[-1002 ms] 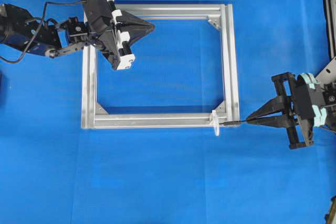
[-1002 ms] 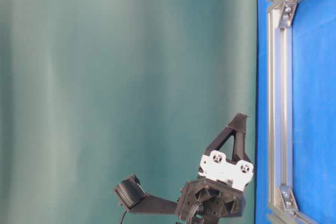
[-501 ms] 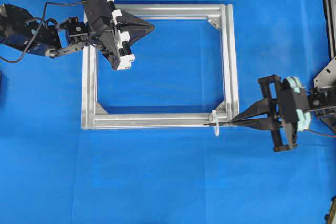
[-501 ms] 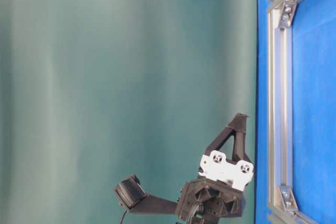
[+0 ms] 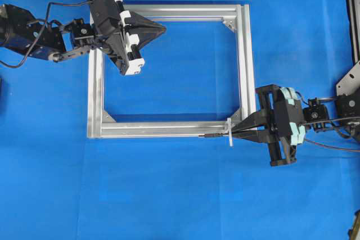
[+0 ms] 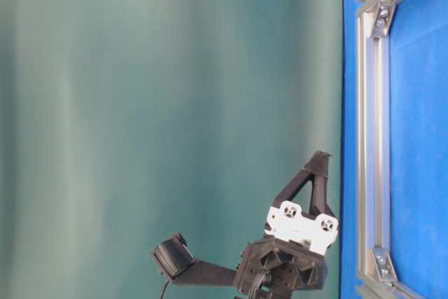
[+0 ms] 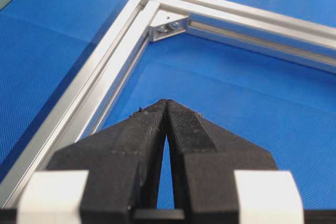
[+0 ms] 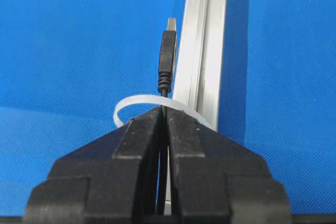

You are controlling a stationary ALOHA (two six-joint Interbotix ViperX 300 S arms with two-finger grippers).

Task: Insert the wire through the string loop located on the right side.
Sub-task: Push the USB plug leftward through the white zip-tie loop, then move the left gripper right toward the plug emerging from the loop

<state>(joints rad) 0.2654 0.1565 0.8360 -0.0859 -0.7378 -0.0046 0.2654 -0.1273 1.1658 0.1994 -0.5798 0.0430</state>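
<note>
The wire (image 5: 211,135) is a thin black cable with a small plug (image 8: 168,51), and my right gripper (image 5: 236,132) is shut on it just behind that plug. The string loop (image 5: 230,134) is a small white band at the frame's lower right corner. The plug pokes out to the left of the loop, along the bottom rail. In the right wrist view the loop (image 8: 130,104) arcs right at my right gripper (image 8: 164,109), with the cable passing under it. My left gripper (image 5: 163,26) is shut on nothing above the frame's upper left part; its tips (image 7: 167,102) are pressed together.
A rectangular aluminium frame (image 5: 246,60) lies on the blue cloth, with corner brackets (image 7: 168,24) inside it. The table-level view shows the left gripper (image 6: 322,157) beside the frame's rail (image 6: 371,138). A dark structure (image 5: 351,9) stands at the right edge.
My right gripper has moved left with the wire. The plug went from just right of the loop to through it and along the bottom rail. The left arm stayed still.
</note>
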